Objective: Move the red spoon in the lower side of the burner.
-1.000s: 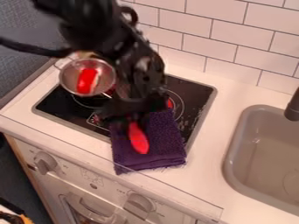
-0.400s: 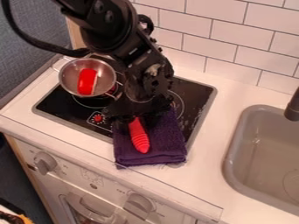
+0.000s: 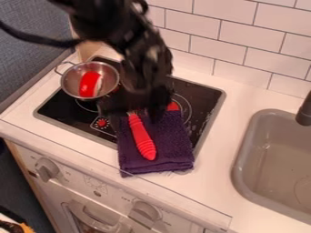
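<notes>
The red spoon [image 3: 141,136] is lying on the folded purple cloth [image 3: 174,144], its handle slanting toward the front edge of the tabletop [image 3: 222,154]. The cloth is overlapping the near right part of the burner [image 3: 62,109]. The hand [image 3: 135,113] is hanging over the upper end of the handle, its fingers appearing spread to either side, with no grip on the spoon evident. The dark hand is covering whatever lies beyond the spoon's neck, so the position of the bowl is remaining unverified. As to progress, the spoon is resting at the lower side of the cooking area, but the cloth is supporting the visible handle rather than the bare black surface. Completion is therefore not being certified: this pose could be serving an approach or a release. If placement on the burner itself is being required, grasping, shifting and setting down are apparently outstanding; otherwise, only withdrawal is remaining.
</notes>
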Robot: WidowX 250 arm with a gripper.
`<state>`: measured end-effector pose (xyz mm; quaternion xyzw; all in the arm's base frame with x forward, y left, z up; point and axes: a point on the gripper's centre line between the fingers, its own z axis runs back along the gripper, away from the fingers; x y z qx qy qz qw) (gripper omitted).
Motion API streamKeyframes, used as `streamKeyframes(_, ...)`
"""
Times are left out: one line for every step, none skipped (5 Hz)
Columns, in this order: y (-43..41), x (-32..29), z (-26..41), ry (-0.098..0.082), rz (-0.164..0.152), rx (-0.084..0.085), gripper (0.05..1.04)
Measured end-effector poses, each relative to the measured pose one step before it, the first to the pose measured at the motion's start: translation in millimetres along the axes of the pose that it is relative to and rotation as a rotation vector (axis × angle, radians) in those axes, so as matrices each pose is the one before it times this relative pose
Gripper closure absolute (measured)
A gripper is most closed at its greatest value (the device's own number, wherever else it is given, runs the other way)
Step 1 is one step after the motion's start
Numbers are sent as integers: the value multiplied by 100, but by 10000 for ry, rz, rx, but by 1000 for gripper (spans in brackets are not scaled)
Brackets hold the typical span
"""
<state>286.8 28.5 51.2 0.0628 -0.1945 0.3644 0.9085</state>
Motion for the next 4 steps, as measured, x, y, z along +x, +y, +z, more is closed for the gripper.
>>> streamKeyframes(-26,1582,2821,-577,-58,-295,84)
streamKeyframes(-39,1824,3303,-655,-170,-371,83)
streamKeyframes(66,1538,2763,-693,-205,-483,84)
streamKeyframes(103,112,87,-31,2,-6,84)
